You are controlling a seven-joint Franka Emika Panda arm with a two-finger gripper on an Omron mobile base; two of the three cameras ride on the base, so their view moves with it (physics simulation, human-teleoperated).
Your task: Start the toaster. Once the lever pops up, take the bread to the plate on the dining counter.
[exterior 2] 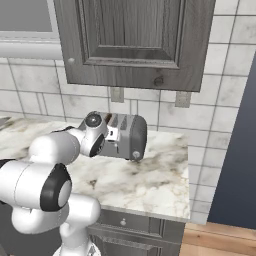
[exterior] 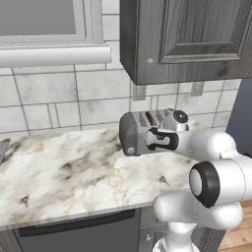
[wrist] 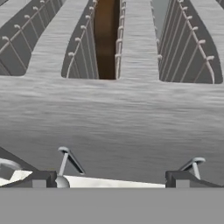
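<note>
Pincer point(wrist: 113, 177) wide open, empty | boxy grey metal toaster point(wrist: 112, 118) just beyond fingertips, levers between them, likely for pressing | dark-brown bread slice point(wrist: 106, 39) slotted ahead

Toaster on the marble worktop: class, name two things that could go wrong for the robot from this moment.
1. The open claw sits close in front of the toaster's lever side with two small levers just ahead of its fingertips; it could push the wrong one or slide off.
2. The bread sits deep in one narrow wire-lined slot, so a later reach could snag the wires.
</note>
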